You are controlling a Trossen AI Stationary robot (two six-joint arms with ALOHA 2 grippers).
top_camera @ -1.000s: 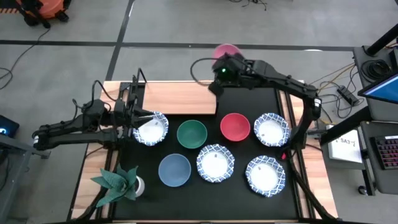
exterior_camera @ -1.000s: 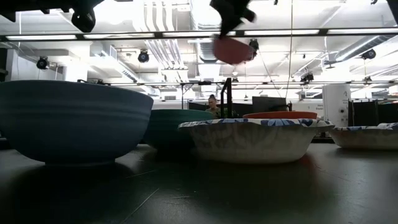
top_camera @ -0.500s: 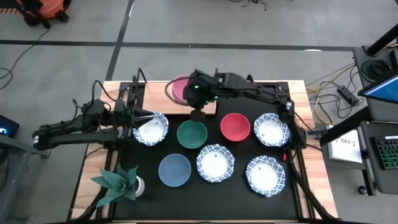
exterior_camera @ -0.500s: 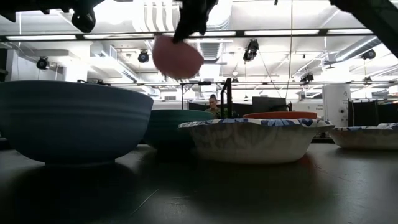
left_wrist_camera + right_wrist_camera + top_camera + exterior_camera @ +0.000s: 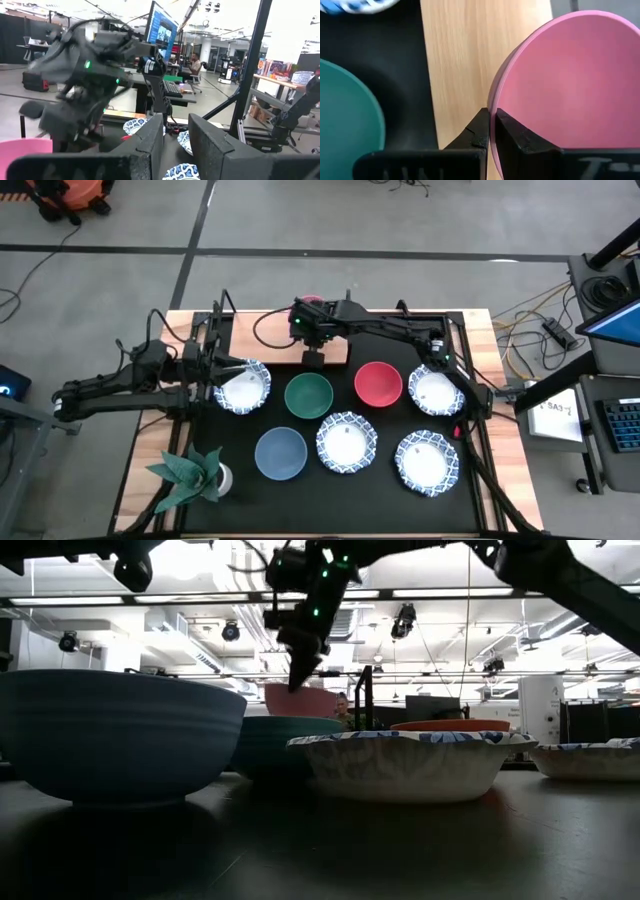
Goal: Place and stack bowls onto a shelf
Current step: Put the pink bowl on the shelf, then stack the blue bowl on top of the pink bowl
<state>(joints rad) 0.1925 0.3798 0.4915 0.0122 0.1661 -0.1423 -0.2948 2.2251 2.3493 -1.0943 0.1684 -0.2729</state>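
Shelf (image 5: 270, 340): wooden board directly beneath the pink bowl (image 5: 560, 85).
Right hand (image 5: 492, 131): pinched on bowl's rim, bowl upright.
Left hand (image 5: 175, 137): waits half-open beside a patterned bowl (image 5: 243, 386).

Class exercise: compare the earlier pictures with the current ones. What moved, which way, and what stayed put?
The right hand, shut on the pink bowl, swung leftward across the back of the table and came down over the shelf. The left hand kept its place by a patterned bowl; the other bowls did not move.
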